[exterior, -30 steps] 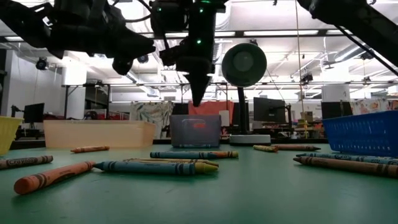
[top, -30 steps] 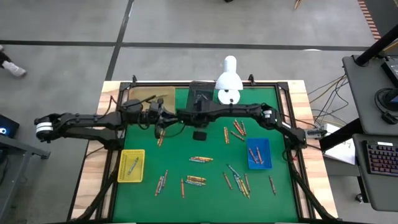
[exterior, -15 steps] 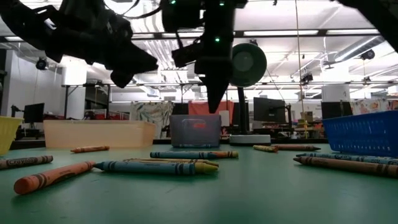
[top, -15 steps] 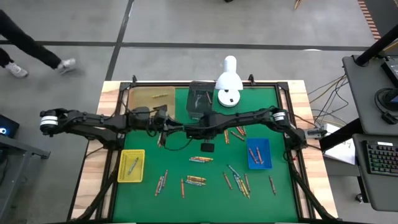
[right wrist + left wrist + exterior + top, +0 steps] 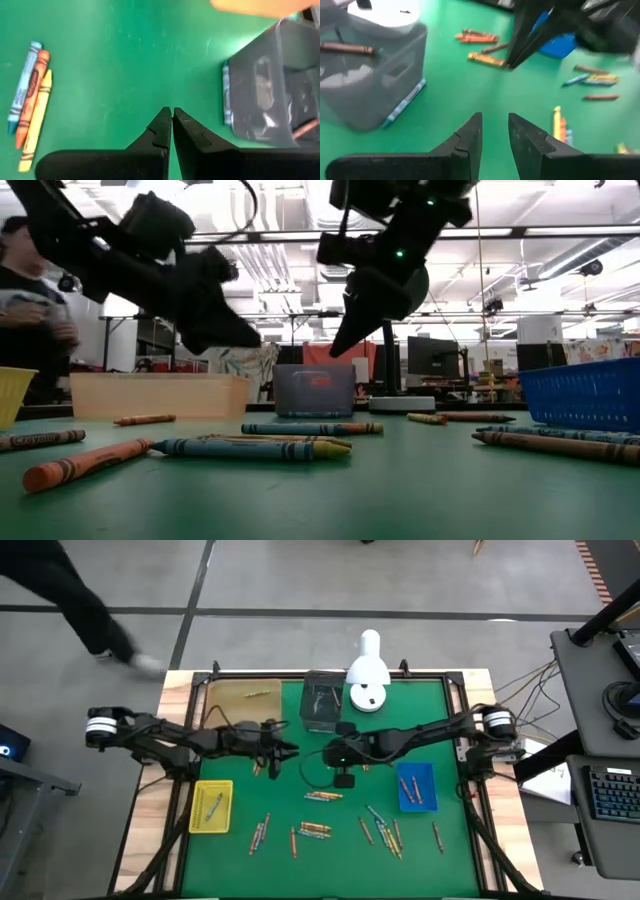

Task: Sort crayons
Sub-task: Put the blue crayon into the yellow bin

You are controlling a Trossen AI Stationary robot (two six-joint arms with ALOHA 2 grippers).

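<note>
Jaws standing shut and empty on the right gripper and narrowly parted on the left gripper, crayons are lying scattered below them, risking collision between the closely converging arms.

In the low view the person at the room's edge is cut off by the picture's side and blurred. The left wrist view shows the other arm only as a dark smear, its shape unclear. The brown crayon inside the grey bin shows through a cloudy wall. From above, the crayons are small, but their colours can be told apart roughly.
</note>
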